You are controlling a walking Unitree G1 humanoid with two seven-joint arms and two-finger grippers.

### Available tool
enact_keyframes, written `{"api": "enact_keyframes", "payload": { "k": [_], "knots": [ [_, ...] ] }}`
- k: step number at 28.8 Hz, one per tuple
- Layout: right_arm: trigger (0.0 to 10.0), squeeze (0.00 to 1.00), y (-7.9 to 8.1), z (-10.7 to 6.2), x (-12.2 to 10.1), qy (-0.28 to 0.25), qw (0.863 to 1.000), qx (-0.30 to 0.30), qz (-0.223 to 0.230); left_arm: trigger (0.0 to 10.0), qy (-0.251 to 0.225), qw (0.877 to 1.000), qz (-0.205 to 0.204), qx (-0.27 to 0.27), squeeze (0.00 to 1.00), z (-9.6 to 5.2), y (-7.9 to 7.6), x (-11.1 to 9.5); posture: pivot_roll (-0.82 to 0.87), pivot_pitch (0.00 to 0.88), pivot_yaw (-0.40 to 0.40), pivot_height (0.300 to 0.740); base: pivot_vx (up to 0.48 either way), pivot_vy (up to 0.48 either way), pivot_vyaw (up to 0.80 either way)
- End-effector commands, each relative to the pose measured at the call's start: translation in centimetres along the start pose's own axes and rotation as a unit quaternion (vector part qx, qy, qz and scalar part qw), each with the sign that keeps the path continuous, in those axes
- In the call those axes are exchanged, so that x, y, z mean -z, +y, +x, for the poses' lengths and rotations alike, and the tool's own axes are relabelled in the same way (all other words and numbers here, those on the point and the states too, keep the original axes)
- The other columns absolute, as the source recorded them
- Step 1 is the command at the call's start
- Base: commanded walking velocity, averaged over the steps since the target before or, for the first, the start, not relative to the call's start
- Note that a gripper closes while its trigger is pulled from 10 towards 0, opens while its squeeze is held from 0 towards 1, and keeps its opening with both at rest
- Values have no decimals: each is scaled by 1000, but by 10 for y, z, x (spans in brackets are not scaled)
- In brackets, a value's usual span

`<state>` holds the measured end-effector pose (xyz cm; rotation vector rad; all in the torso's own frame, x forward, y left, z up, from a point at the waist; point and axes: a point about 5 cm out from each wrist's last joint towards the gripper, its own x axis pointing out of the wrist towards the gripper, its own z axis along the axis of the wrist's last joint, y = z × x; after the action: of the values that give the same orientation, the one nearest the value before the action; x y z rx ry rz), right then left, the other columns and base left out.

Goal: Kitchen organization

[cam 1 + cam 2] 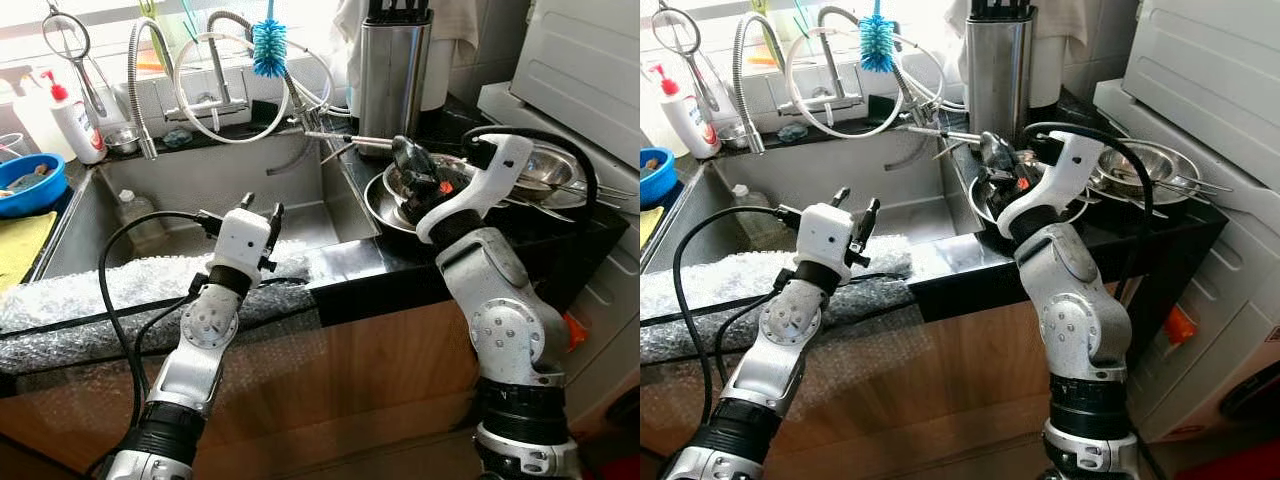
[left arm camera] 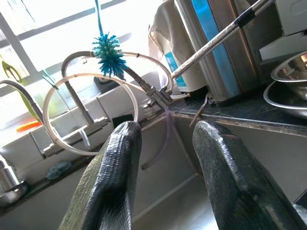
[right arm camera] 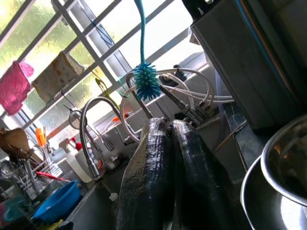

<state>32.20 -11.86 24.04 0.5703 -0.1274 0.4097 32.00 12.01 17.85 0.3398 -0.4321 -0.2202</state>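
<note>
Eye views
Sink (image 1: 200, 190): a steel one, set in a dark counter (image 1: 400, 280), under a window.
Tap (image 1: 145, 80): a bendy steel neck curves down over the sink.
Hose (image 1: 215, 138): a pale loop by the tap.
Brush (image 1: 268, 45): blue bristles, hanging above the back of the sink.
Soap bottle (image 1: 75, 120): white with a red top, at the sink's back left corner.
Blue bowl (image 1: 30, 185): left of the sink.
Bubble wrap (image 1: 120, 290): it lies along the front edge of the sink.
Knife block (image 1: 393, 75): tall and shiny, at the back of the counter, right of the sink.
Bowls (image 1: 520, 180): steel bowls stacked on the counter right of the sink, with utensils lying in them.
Left gripper (image 1: 260, 208): up over the front of the sink, its 2 fingers apart, holding nothing.
Right gripper (image 1: 408, 155): over the bowls, its 2 fingers together.

Left wrist view
Fingers (image 2: 115, 177): 2 black fingers with a wide gap.
Past them: the brush (image 2: 109, 55), the hose (image 2: 91, 112) and the knife block (image 2: 225, 52).
A bowl (image 2: 288, 88): it sits on the counter beside the block.

Right wrist view
Fingers (image 3: 148, 177): 2 black fingers pressed side by side. The eye views show a thin steel rod between them.
Past them: the brush (image 3: 146, 81), the tap (image 3: 88, 139) and the blue bowl (image 3: 60, 203).
A bowl (image 3: 283, 158): its shiny rim is close by the fingers.
</note>
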Motion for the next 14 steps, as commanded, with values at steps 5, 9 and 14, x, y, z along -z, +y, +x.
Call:
{"api": "enact_keyframes", "payload": {
  "k": [5,9,14],
  "knots": [
    [10000,0,6,-1,1,4,996,-29,84,10000,-27,999,40,14,0,4,0,-10,8,0,82,740,0,0,0],
    [10000,0,6,-3,1,5,992,-35,117,10000,-31,998,55,18,0,5,-1,-11,9,0,81,740,0,0,0],
    [10000,0,10,-6,3,18,985,-57,162,10000,-31,995,95,14,0,7,-1,-12,9,0,80,740,0,0,0]
  ]
}}
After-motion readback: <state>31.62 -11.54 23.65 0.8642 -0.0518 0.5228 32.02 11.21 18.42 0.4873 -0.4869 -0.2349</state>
